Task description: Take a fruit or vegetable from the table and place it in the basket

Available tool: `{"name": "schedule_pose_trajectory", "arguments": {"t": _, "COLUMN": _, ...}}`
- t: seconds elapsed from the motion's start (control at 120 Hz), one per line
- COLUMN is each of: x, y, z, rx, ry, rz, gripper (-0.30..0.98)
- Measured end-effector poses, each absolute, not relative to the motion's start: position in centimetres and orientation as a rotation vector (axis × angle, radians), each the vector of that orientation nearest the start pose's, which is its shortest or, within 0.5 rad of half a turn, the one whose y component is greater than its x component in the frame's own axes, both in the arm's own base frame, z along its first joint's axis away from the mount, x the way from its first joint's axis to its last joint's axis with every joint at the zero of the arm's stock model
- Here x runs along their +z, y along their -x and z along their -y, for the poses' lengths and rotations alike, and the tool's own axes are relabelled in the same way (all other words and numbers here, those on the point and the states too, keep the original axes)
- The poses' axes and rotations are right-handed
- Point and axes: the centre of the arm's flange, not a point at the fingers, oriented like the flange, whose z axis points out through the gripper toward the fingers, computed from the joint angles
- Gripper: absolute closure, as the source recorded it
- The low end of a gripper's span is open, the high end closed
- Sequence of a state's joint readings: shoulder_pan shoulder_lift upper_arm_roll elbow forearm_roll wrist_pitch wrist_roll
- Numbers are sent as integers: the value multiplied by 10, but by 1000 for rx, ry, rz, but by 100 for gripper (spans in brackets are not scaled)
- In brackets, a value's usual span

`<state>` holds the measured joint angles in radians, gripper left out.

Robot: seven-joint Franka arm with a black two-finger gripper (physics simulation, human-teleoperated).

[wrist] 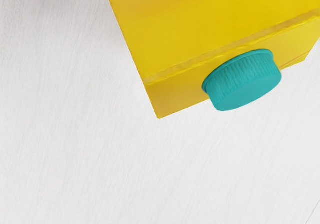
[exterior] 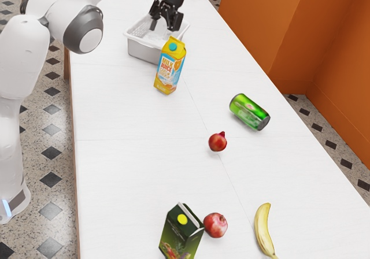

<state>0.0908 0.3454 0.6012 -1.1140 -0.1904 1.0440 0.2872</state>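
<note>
Inspecting gripper (exterior: 164,27), found fingers spread, empty; noted nearer pomegranate (exterior: 217,143) beyond juice carton (exterior: 170,68), toward near end of table (exterior: 127,184).

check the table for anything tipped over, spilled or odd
The green can lies on its side on the table, while the juice carton by the basket stands upright, so the can looks knocked over. I see no spill around it. Nothing else stands out.
</note>
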Motion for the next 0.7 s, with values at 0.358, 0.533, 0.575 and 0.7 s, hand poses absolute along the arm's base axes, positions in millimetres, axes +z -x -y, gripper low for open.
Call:
{"name": "schedule_pose_trajectory", "arguments": {"t": 0.358, "x": 806, "y": -465, "z": -231, "rx": -367, "ry": 3133, "rz": -87, "gripper": 0}}
{"name": "schedule_pose_trajectory", "arguments": {"t": 0.533, "x": 785, "y": -533, "z": -81, "rx": -285, "ry": 2953, "rz": -818, "gripper": 0}}
{"name": "schedule_pose_trajectory", "arguments": {"t": 0.575, "x": 761, "y": -556, "z": -66, "rx": -219, "ry": 2927, "rz": -908, "gripper": 0}}
{"name": "schedule_pose_trajectory", "arguments": {"t": 0.7, "x": 681, "y": -622, "z": 13, "rx": -98, "ry": 2812, "rz": -1280, "gripper": 0}}
